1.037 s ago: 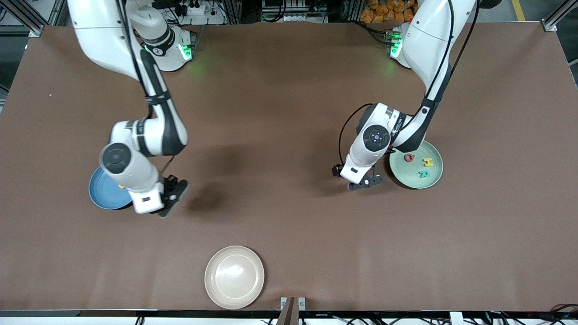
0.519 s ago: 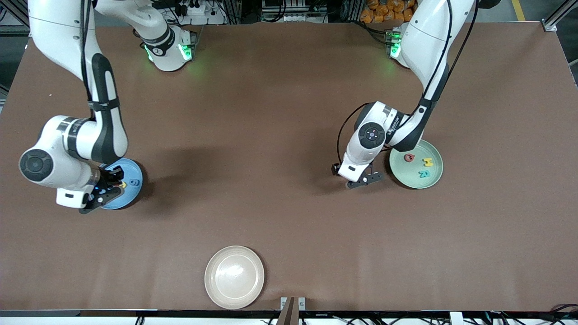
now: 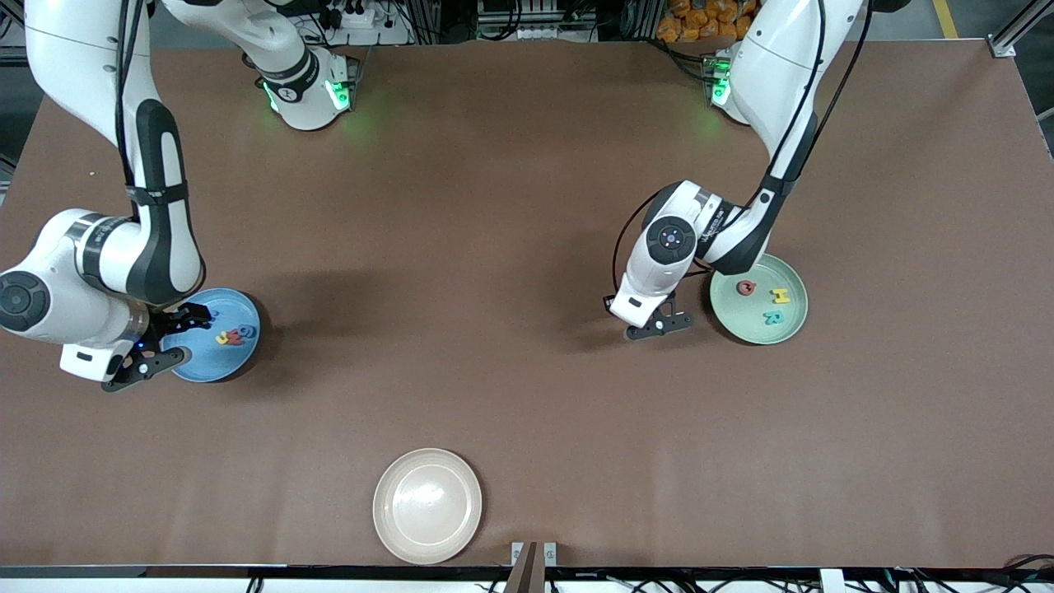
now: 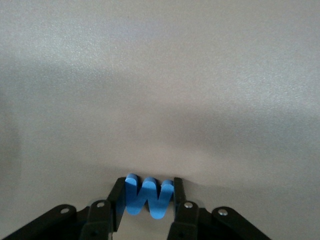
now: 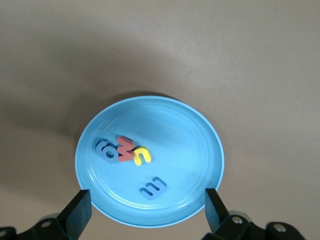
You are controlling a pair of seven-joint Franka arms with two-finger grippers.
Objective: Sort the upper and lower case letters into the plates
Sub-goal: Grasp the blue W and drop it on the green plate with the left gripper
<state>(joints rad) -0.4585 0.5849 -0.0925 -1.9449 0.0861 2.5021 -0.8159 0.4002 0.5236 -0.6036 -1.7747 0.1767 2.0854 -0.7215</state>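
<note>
My left gripper stands low on the table beside the mint green plate and is shut on a blue letter W, one finger against each side. The green plate holds a red Q, a yellow H and a teal R. Over the blue plate hangs my right gripper, open wide and holding nothing. In the blue plate lie a grey-blue g, a red w, a yellow n and a grey-blue m.
An empty beige plate sits near the table's front edge, nearer to the front camera than both other plates. Brown table surface stretches between the two arms.
The right arm swung from beside the blue plate to over it and its gripper opened. The left gripper closed on the blue W.
</note>
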